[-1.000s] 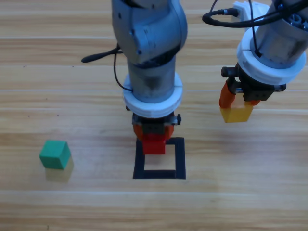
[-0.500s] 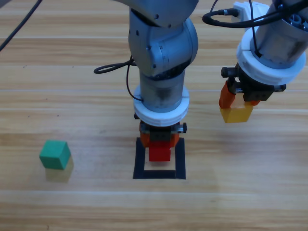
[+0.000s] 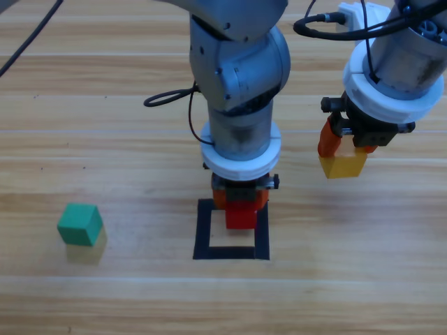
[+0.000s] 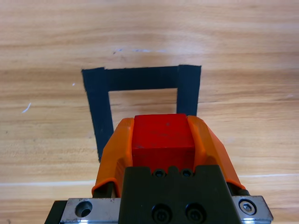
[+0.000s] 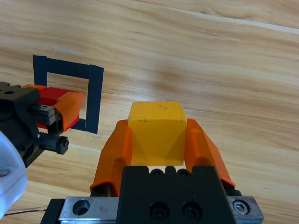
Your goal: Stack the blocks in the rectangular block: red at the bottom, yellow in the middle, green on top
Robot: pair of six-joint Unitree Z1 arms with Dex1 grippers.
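Observation:
My left gripper (image 3: 241, 209) is shut on the red cube (image 3: 241, 215) over the far edge of the black tape square (image 3: 203, 234). In the left wrist view the red cube (image 4: 163, 135) sits between the orange jaws, with the tape square (image 4: 98, 107) just beyond it. My right gripper (image 3: 343, 159) hangs to the right of the square, shut on the yellow cube (image 3: 342, 166); the right wrist view shows the yellow cube (image 5: 156, 130) clamped between its jaws. The green cube (image 3: 79, 224) rests on the table at the left, apart from both grippers.
A black cable (image 3: 171, 98) loops beside the left arm. In the right wrist view the left gripper (image 5: 56, 109) with the red cube shows at the tape square (image 5: 96, 93).
The left arm has carried the red cube to the right and slightly forward, over the tape square's far side. The right arm with the yellow cube has held still.

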